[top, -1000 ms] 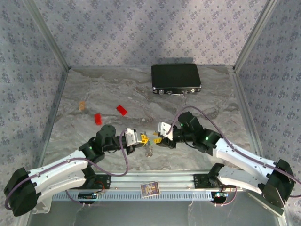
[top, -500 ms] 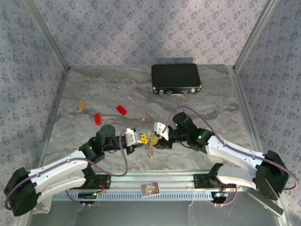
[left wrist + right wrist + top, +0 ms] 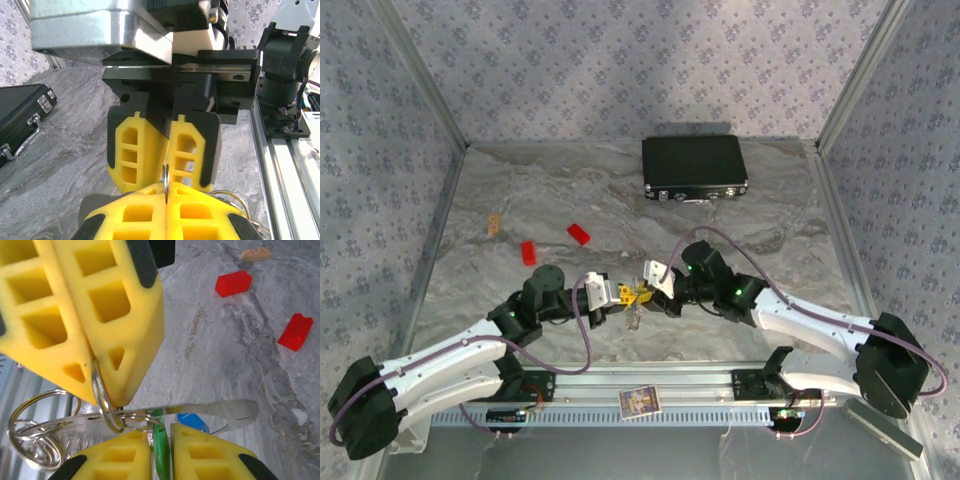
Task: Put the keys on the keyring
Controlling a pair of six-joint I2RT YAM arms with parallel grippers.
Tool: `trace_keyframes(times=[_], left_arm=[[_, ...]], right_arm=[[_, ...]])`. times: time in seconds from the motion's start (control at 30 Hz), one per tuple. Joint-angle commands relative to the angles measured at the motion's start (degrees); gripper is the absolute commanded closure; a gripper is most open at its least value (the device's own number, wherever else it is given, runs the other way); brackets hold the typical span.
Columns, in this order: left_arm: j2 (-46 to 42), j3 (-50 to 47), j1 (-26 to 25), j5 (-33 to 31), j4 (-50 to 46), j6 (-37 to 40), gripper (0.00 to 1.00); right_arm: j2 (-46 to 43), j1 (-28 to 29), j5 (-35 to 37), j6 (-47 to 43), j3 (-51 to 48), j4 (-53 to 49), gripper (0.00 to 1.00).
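Right wrist view: right gripper (image 3: 161,435) closing on green key (image 3: 160,462); left gripper (image 3: 102,390) pinching keyring (image 3: 112,424) wire, held above worktop (image 3: 225,355); blue key (image 3: 192,421) just beside.

Risk: green key twisting or slipping in the pinch and missing the ring's split; likely cause, thin wire flexing.

Top external view adds case (image 3: 695,167), well apart; key-to-ring contact too small to read there, resolved at the wrist.

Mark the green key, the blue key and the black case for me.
green key (image 3: 160,452), right wrist view, green plastic strip at bottom centre.
blue key (image 3: 192,421), right wrist view, blue head.
black case (image 3: 694,163), top view, lid centre.
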Motion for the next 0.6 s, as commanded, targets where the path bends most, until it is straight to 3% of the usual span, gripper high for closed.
trace_keyframes(times=[0.0, 0.23, 0.57], left_arm=[[-1.11, 1.44, -0.14, -0.30, 2.74, -0.41, 1.00], [-0.27, 2.30, -0.16, -0.82, 1.05, 0.37, 1.00], [0.87, 2.76, -0.17, -2.74, -0.42, 0.68, 0.97]], right_arm=[[-3.40, 0.61, 5.13, -2.22, 0.69, -2.69, 0.92], [-7.01, 1.00, 7.25, -4.53, 2.99, -6.66, 1.00], [-9.42, 2.02, 9.75, -6.49, 5.20, -10.53, 1.00]])
